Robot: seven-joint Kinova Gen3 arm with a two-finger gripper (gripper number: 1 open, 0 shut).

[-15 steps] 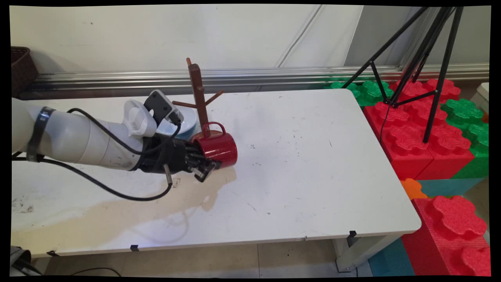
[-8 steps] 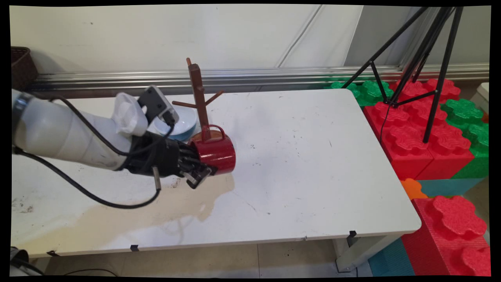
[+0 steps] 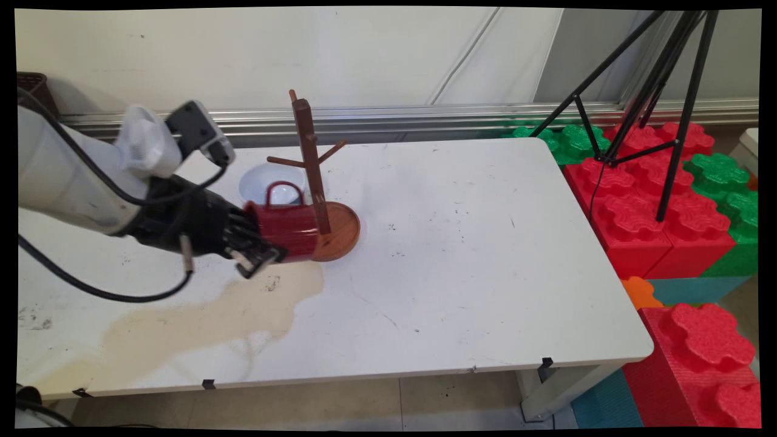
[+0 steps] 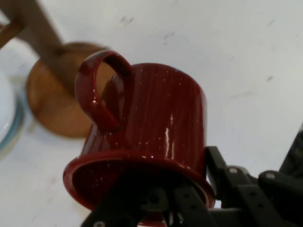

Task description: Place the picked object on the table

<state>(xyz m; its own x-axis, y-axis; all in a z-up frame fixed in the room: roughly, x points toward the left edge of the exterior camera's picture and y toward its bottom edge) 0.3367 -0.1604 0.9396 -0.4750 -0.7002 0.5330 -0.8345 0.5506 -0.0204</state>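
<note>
My gripper (image 3: 262,244) is shut on the rim of a red speckled mug (image 3: 285,223), held on its side with the handle up. In the hand view the mug (image 4: 147,127) fills the middle, with my gripper (image 4: 175,208) clamped on its rim at the bottom edge. A wooden mug tree (image 3: 311,159) on a round base (image 3: 341,230) stands just right of the mug; in the hand view its base (image 4: 52,104) sits at the upper left. A white bowl with a blue outside (image 3: 265,180) lies behind the mug.
My arm's tan shadow (image 3: 212,315) spreads over the table's (image 3: 473,261) front left. Red and green foam blocks (image 3: 655,200) and a black tripod (image 3: 661,91) stand to the right of the table. A dark basket (image 3: 33,91) sits at the far left by the wall.
My gripper has carried the mug to the left, from in front of the mug tree's base to its left side. The base and the bowl now show more.
</note>
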